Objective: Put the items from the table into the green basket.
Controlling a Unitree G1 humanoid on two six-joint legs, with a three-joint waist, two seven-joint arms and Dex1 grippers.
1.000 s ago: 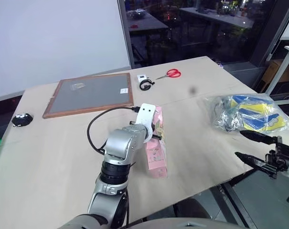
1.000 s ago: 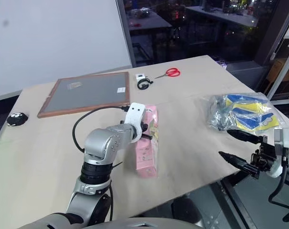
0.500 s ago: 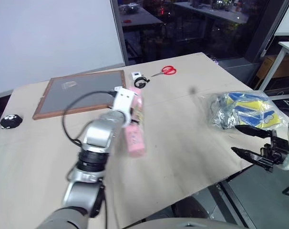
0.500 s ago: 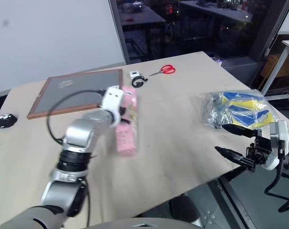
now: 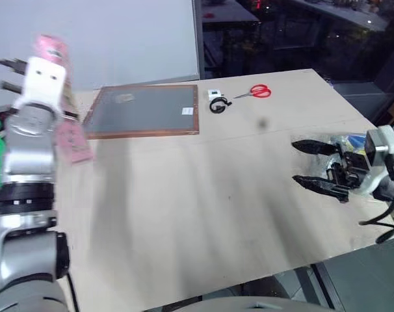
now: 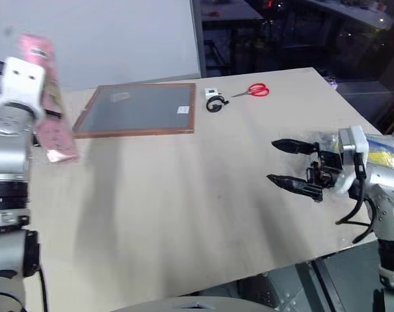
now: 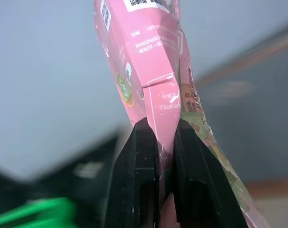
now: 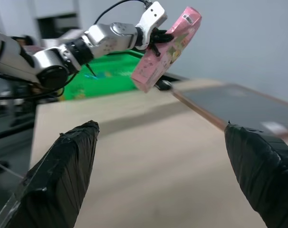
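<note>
Pink carton (image 5: 65, 117) hangs clear of the table (image 5: 203, 188) at the frame's upper left, pinched between the closed fingers of the left gripper (image 7: 158, 156), presumably bound for the green basket (image 8: 103, 78), while the right gripper (image 5: 314, 166) waits wide apart, holding nothing.
</note>
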